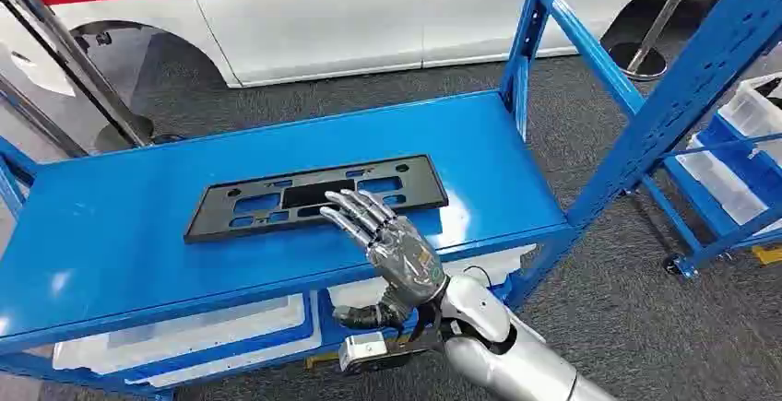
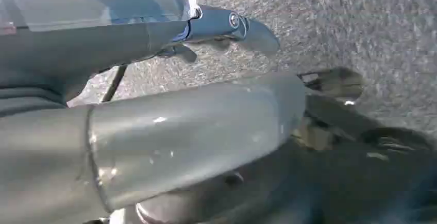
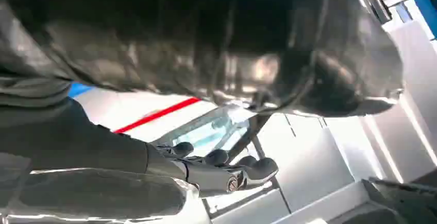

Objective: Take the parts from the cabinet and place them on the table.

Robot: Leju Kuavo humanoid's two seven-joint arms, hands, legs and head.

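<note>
A flat black plastic part point(image 1: 277, 200) with several cut-outs lies on the top shelf of the blue cabinet point(image 1: 120, 235). My right hand point(image 1: 392, 244) reaches in over the shelf's near edge, palm down and fingers spread. Its fingertips point(image 1: 346, 203) lie over the part's middle, and its thumb hangs below the shelf lip. It grips nothing. In the right wrist view the same right hand point(image 3: 221, 170) shows straight dark fingers with nothing in them. My left hand point(image 2: 180, 131) hangs over grey carpet, fingers extended and holding nothing.
White bins point(image 1: 184, 336) sit on the shelf below. A blue rack upright point(image 1: 682, 88) rises at the right, with more white bins point(image 1: 747, 115) behind it. A white car point(image 1: 323, 14) and a metal stanchion point(image 1: 74, 51) stand beyond the cabinet.
</note>
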